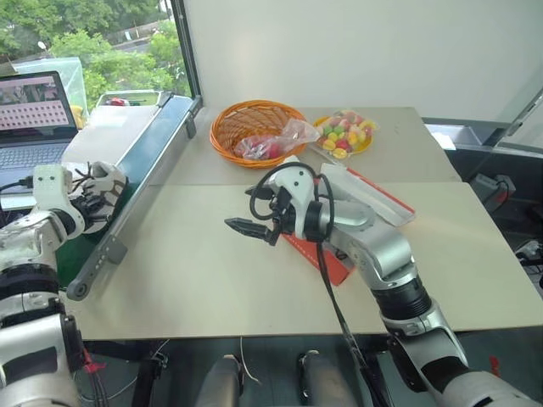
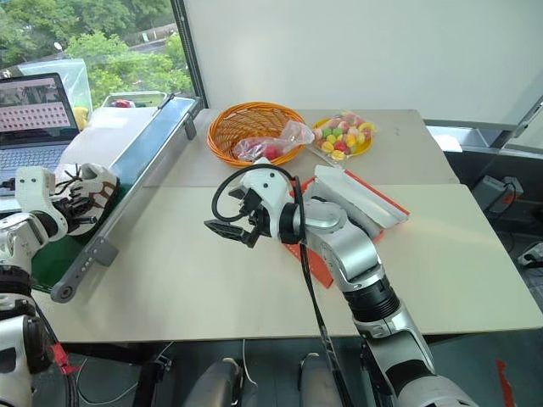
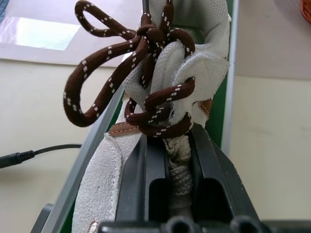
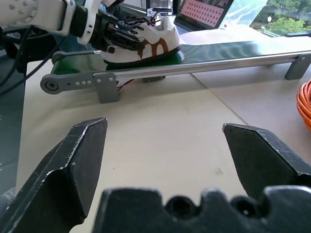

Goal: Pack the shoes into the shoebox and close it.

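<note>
White low sneaker with brown laces (image 4: 146, 41) sits on the green conveyor belt (image 2: 144, 144). Left gripper (image 3: 170, 160) is pinched on its front by the lower laces; soft fabric may slip or fold, and the shoe looks light. Right gripper (image 4: 165, 141) is spread, empty. Red cardboard shoebox (image 1: 373, 199) lies behind it.

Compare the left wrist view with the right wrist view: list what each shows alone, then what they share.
Left wrist view alone: the left gripper shut on the shoe's front, its dark brown speckled laces up close.

Right wrist view alone: the open right gripper, the beige tabletop, an open laptop, the round orange wicker basket's rim.

Both: the small white sneaker on the green conveyor belt.
</note>
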`<action>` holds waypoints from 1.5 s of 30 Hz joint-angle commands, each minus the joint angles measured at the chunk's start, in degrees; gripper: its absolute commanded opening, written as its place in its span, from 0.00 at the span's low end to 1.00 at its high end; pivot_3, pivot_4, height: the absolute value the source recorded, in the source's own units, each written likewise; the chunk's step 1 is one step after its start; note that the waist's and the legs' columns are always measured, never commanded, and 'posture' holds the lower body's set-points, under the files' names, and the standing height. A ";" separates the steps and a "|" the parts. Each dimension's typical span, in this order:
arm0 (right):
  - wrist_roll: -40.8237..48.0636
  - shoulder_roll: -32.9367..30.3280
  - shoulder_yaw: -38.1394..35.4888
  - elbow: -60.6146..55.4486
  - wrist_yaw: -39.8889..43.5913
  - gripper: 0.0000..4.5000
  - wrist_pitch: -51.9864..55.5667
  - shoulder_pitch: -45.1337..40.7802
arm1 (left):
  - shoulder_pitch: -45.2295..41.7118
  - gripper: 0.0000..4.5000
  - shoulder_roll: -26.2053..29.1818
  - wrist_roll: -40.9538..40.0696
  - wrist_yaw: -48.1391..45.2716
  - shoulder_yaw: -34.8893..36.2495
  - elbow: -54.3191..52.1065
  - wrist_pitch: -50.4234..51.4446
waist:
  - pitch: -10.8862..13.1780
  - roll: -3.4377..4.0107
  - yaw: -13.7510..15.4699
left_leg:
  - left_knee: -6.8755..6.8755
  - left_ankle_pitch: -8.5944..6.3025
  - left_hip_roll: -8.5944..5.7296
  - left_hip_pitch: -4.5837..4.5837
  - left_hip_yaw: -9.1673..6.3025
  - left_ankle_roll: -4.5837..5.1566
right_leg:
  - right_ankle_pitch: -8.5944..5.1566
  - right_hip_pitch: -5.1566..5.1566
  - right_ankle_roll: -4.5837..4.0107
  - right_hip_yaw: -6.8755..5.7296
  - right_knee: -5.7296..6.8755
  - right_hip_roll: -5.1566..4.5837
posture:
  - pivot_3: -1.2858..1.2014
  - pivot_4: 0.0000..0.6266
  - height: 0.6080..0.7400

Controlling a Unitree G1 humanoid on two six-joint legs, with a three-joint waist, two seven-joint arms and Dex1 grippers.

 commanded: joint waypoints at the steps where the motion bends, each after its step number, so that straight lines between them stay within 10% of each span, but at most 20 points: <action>1: -0.17 2.04 -2.32 -0.88 -2.96 1.00 -1.84 -1.20 | 3.82 0.01 -4.33 -10.97 -4.91 -2.21 -25.33 9.65 | 0.00 -0.01 0.28 | 0.02 0.01 -0.02 -0.05 -0.03 -0.01 | 0.00 -0.01 0.00 0.00 -0.03 -0.01 | 0.52 0.24 1.00; 13: 4.25 11.87 -11.92 1.19 -14.00 1.00 -0.45 -2.09 | -3.73 0.01 -28.86 -18.82 17.17 -2.75 -45.35 15.60 | -0.01 -0.11 -1.06 | 0.06 0.01 0.03 -0.03 0.02 -0.03 | 0.02 -0.05 -0.03 0.11 -0.07 0.07 | 0.52 0.24 1.00; 39: 7.97 7.18 -19.68 12.53 -14.21 1.00 -2.94 -10.39 | 1.11 0.01 -43.40 -23.47 30.67 -10.56 -53.96 16.90 | -0.01 -0.11 -0.90 | 0.07 0.01 0.02 -0.07 0.06 -0.02 | 0.02 0.01 -0.03 0.12 -0.18 0.10 | 0.52 0.24 1.00; 45: 8.92 8.32 -20.60 14.69 -14.14 0.61 -2.90 -11.17 | -2.24 0.01 -43.75 -20.12 30.24 -14.01 -52.80 14.62 | -0.01 -0.11 -0.67 | 0.08 0.01 0.00 -0.12 0.05 -0.03 | 0.02 0.01 -0.03 0.10 -0.23 0.09 | 0.52 0.24 1.00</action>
